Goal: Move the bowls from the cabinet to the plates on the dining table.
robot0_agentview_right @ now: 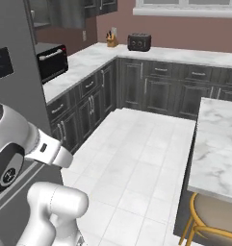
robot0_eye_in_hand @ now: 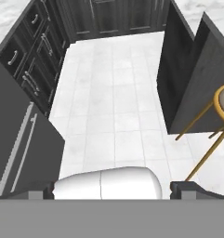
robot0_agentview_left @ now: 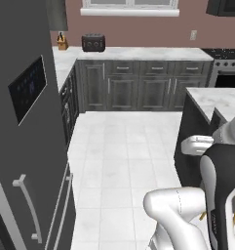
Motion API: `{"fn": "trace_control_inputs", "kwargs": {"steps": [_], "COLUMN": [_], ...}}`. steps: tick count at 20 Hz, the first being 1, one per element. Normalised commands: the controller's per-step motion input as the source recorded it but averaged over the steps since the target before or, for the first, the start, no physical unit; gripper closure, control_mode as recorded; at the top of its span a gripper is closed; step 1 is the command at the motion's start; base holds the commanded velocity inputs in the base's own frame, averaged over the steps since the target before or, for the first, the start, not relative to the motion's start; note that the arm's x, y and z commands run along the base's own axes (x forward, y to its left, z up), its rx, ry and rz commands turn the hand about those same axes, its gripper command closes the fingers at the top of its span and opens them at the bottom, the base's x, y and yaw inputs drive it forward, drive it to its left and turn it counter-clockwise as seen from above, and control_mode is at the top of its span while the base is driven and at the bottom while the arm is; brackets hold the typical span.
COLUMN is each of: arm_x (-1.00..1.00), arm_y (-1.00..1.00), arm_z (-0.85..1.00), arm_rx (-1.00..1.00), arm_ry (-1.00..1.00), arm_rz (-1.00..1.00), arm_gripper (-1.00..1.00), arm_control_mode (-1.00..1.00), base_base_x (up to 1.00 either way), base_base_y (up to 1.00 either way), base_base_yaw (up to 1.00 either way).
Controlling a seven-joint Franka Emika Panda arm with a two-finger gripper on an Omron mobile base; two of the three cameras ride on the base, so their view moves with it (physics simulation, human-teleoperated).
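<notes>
In the hand view my gripper (robot0_eye_in_hand: 113, 191) is open, its two dark fingertips (robot0_eye_in_hand: 187, 188) far apart at the bottom with nothing between them. It looks down on the white tiled floor beside the dark base of the dining table (robot0_eye_in_hand: 197, 74). The table's white marble top (robot0_agentview_left: 214, 100) lies at the right of both base views (robot0_agentview_right: 218, 139) and its visible part is bare. A dark grey wall cabinet (robot0_agentview_right: 69, 12) hangs at the upper left, far from the hand. The bowls and the plates are out of view.
A grey fridge (robot0_agentview_left: 26, 146) stands close on the left. Low drawer cabinets (robot0_agentview_left: 138, 83) carry a marble worktop with a toaster (robot0_agentview_left: 93, 42), a knife block (robot0_agentview_left: 62, 42) and a microwave (robot0_agentview_right: 51, 61). A stool (robot0_agentview_right: 213, 216) stands by the table. White floor (robot0_agentview_left: 119, 146) lies open between.
</notes>
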Motion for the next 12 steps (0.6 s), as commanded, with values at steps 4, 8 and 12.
{"fn": "trace_control_inputs", "kwargs": {"steps": [4,8,12], "arm_x": [0.00,0.00,0.00], "arm_y": [0.00,0.00,0.00], "arm_z": [0.00,0.00,0.00], "arm_rx": [0.00,0.00,0.00], "arm_ry": [0.00,0.00,0.00], "arm_rz": [0.00,0.00,0.00], "arm_gripper": [-1.00,-1.00,-1.00], "arm_control_mode": [1.00,1.00,1.00], "base_base_x": [0.31,0.53,0.66], "base_base_y": [0.03,0.07,0.08], "base_base_yaw": [0.00,-0.01,0.00]}}
